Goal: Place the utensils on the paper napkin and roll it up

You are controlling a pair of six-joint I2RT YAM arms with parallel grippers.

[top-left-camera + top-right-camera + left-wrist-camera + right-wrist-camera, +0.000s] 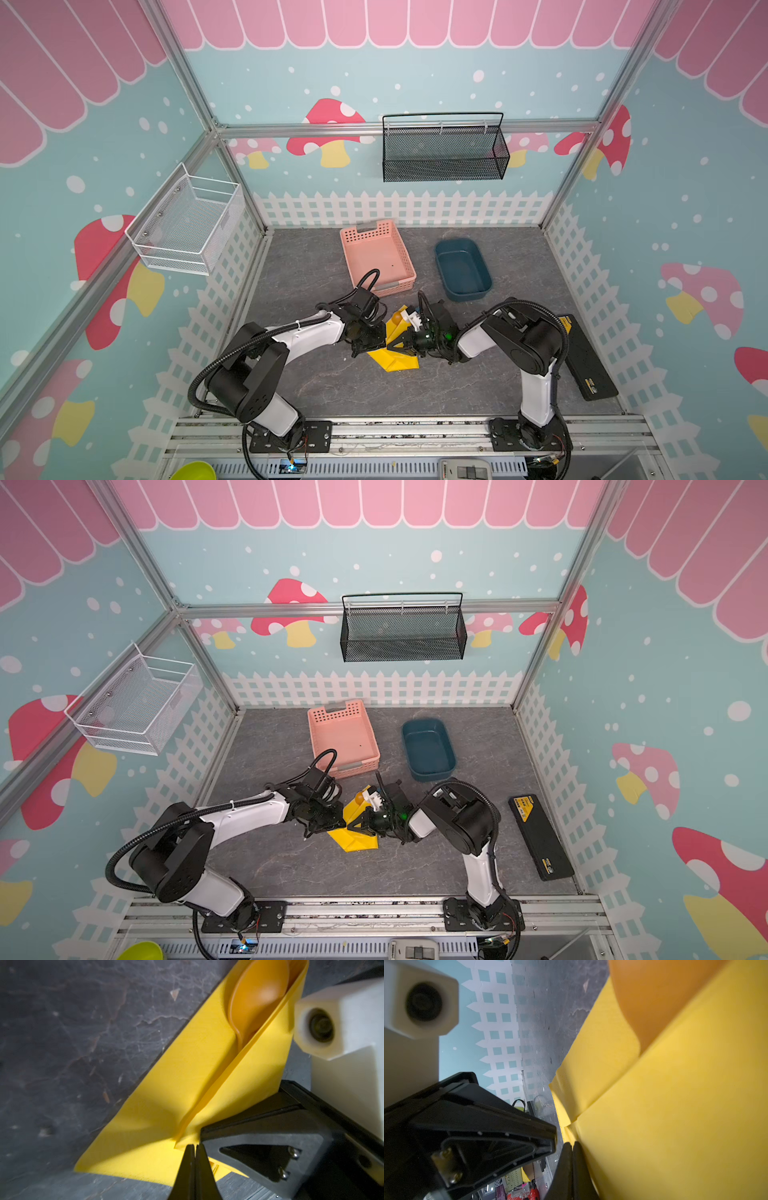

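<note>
The yellow paper napkin (395,360) (357,840) lies mid-table, folded lengthwise into a raised V around the utensils. Only the orange spoon bowl (397,318) (359,798) sticks out at the far end; the rest of the utensils is hidden in the fold. The left wrist view has the spoon (259,995) lying in the napkin's (166,1122) crease. My left gripper (385,341) (192,1147) is shut, its tips at the near corner of the folded flap. Facing it, my right gripper (400,343) (572,1145) is shut on the edge of the napkin (675,1105), with the spoon (654,1001) beyond.
Just behind the grippers stand a pink basket (397,286) and a dark blue tub (441,249). A black case (586,357) lies by the right wall. A white wire basket (187,220) and a black mesh basket (444,153) hang on the walls.
</note>
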